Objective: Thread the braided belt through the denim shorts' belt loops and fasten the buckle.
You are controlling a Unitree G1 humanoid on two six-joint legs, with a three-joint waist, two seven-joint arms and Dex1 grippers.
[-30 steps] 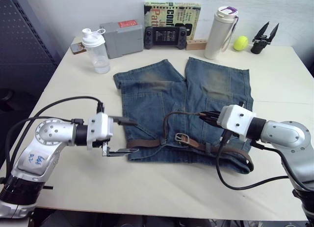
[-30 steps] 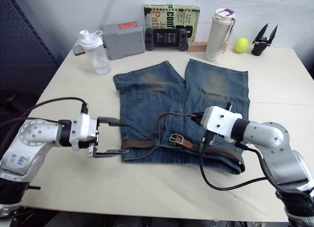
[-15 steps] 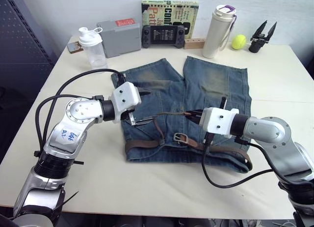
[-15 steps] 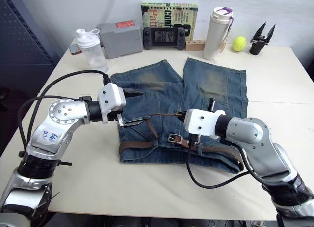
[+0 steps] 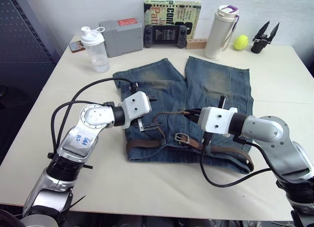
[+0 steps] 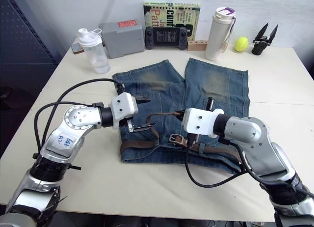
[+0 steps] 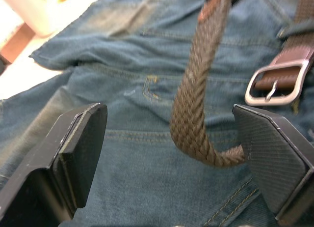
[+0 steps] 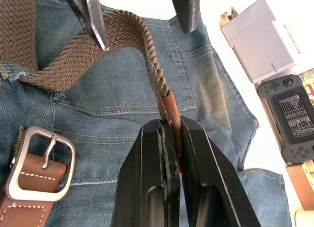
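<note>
The denim shorts (image 5: 216,84) lie flat on the table, waistband toward me. The braided belt (image 5: 144,143) runs along the waistband, under a belt loop (image 8: 14,72), with the buckle (image 5: 182,137) near the middle. Its free end arches up over the shorts. My right gripper (image 8: 169,138) is shut on the belt's leather tip (image 8: 170,106) and holds it off the cloth. My left gripper (image 7: 169,119) is open, one finger on each side of the raised braided arch (image 7: 196,104), without touching it.
Along the table's back edge stand a shaker bottle (image 5: 94,50), a grey box (image 5: 121,38), a game controller (image 5: 164,35) before a book (image 5: 171,11), a white tumbler (image 5: 219,33), a tennis ball (image 5: 240,42) and a black gripper part (image 5: 262,38).
My left arm swung from the table's front left in over the shorts and now straddles the belt's arch. The right gripper kept its hold on the tip and shifted slightly left.
</note>
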